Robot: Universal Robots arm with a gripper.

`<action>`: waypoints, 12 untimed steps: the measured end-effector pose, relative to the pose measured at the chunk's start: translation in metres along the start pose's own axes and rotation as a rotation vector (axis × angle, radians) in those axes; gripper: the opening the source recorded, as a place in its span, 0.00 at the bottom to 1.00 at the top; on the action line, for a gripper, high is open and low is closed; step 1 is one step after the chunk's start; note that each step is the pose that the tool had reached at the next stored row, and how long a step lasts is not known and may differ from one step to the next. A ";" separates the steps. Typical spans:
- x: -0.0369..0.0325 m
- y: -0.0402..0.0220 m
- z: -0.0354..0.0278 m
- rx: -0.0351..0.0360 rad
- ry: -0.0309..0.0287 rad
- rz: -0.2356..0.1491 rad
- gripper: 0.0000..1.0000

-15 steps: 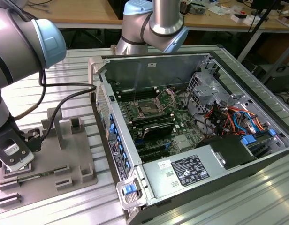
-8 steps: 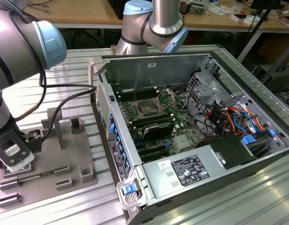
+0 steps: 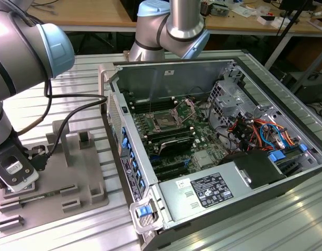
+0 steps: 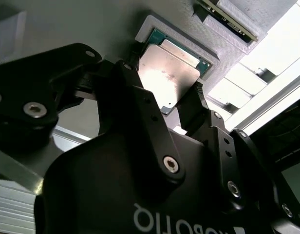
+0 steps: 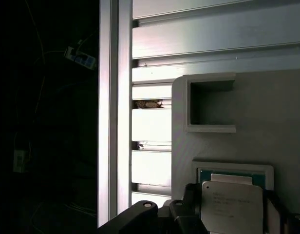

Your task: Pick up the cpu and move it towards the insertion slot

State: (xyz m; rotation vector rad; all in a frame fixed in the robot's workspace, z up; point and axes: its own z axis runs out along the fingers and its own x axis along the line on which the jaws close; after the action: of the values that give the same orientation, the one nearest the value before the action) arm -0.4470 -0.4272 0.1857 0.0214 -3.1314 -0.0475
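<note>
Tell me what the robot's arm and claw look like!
The arm is made of fat silver-grey tubes with pale blue round caps at the joints, and a black cable trails beside it. The gripper is black, with chunky fingers, silver screws and white lettering.

I read this as robotics lab or electronics workshop. Landmark: opened computer case (image 3: 166,78), motherboard bare, on slotted aluminium table (image 3: 88,68). Behind case: wooden workbenches (image 3: 88,15) strewn with parts and cables (image 3: 265,13). Robot arm (image 3: 182,26) rising behind case. Grey fixture tray (image 3: 72,172) beside case, exterior view's left.
</note>
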 end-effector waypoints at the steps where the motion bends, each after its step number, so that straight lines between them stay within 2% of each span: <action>1: 0.0000 0.0000 0.0000 0.0000 0.0000 0.000 0.55; 8: -0.0008 0.0000 0.0000 0.0000 0.0000 0.000 0.55; 12: -0.0008 0.0001 -0.0026 0.0000 0.0000 0.000 0.55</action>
State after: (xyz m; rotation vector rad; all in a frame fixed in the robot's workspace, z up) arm -0.4462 -0.4273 0.1884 0.0215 -3.1314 -0.0475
